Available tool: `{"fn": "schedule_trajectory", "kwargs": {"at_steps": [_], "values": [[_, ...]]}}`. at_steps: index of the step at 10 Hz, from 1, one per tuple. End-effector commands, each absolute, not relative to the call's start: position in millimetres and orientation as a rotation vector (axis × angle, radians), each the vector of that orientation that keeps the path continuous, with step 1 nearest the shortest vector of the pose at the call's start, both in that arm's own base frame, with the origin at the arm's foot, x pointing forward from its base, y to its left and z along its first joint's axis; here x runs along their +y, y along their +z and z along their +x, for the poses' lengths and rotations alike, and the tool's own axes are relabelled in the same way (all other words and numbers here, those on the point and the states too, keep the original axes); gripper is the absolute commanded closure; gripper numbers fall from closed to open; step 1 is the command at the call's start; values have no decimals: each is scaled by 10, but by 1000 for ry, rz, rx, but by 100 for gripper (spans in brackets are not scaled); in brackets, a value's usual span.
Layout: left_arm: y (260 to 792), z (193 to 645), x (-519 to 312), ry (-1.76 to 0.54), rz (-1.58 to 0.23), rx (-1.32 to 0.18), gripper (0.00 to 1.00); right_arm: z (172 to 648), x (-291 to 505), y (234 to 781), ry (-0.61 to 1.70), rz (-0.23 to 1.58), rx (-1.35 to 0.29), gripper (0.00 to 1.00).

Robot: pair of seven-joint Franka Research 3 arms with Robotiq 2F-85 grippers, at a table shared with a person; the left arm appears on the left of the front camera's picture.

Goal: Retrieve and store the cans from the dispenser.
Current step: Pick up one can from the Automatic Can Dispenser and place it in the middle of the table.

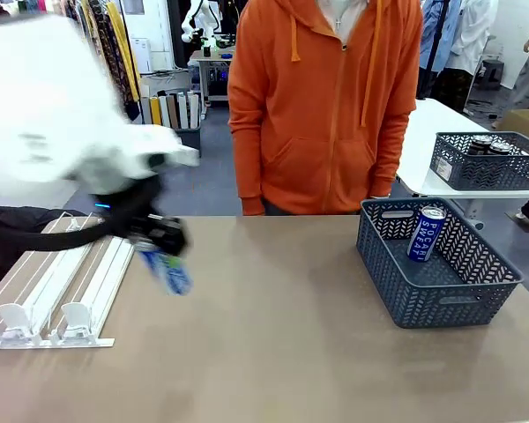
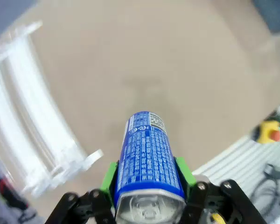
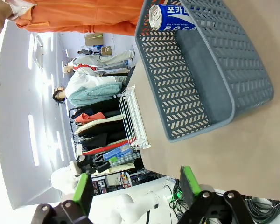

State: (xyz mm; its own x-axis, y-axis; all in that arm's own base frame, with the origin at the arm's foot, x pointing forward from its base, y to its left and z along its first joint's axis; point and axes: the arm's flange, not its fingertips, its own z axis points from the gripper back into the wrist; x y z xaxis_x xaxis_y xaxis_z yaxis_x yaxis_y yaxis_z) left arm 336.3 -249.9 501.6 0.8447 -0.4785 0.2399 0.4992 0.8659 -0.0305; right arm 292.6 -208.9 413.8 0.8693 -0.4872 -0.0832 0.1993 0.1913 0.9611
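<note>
- Left wrist view shows you the blue can (image 2: 148, 163) clamped between the green pads (image 2: 109, 176) of the left gripper (image 2: 147, 179), silver top toward the camera, body pointing out over the bare table (image 2: 144, 60).
- From the front you see that can (image 1: 166, 269) blurred and tilted, held above the table just beside the dispenser (image 1: 66, 286), whose white stoppers (image 1: 44, 322) sit at the near end; its lanes look empty.
- You should treat the can as rigid but thin-walled and smooth: likely slippery on the printed side, and easy to dent if squeezed hard. The pads sit near the top end, so expect it to swing; a hold nearer mid-body would be steadier.
- Across the table you have the near grey basket (image 1: 441, 295) with one blue can (image 1: 426, 233) leaning inside, well apart from the left gripper.
- Your right gripper (image 3: 135, 186) stands open and empty, facing that basket (image 3: 210, 70).
- A person in an orange hoodie (image 1: 326, 106) stands at the far side.
</note>
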Motion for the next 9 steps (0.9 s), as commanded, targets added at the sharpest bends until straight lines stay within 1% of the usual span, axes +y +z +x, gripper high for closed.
{"fn": "schedule_trajectory", "kwargs": {"at_steps": [1,2,3,5,7,9], "values": [[4934,3944,-3201,-601,-52,-154,100,2911,-2100,4169,-490,1296,-253,0],[4773,4026,-3586,-654,-59,-106,100,2911,-2100,4169,-490,1296,-253,0],[4655,4104,-3793,-638,-28,-103,100,2911,-2100,4169,-490,1296,-253,0],[4400,4235,-4000,-590,11,-51,100,2911,-2100,4169,-490,1296,-253,0],[4170,4347,-4129,-486,32,5,100,2911,-2100,4169,-490,1296,-253,0],[4036,4399,-4141,-436,26,6,100,2911,-2100,4169,-490,1296,-253,0]]}}
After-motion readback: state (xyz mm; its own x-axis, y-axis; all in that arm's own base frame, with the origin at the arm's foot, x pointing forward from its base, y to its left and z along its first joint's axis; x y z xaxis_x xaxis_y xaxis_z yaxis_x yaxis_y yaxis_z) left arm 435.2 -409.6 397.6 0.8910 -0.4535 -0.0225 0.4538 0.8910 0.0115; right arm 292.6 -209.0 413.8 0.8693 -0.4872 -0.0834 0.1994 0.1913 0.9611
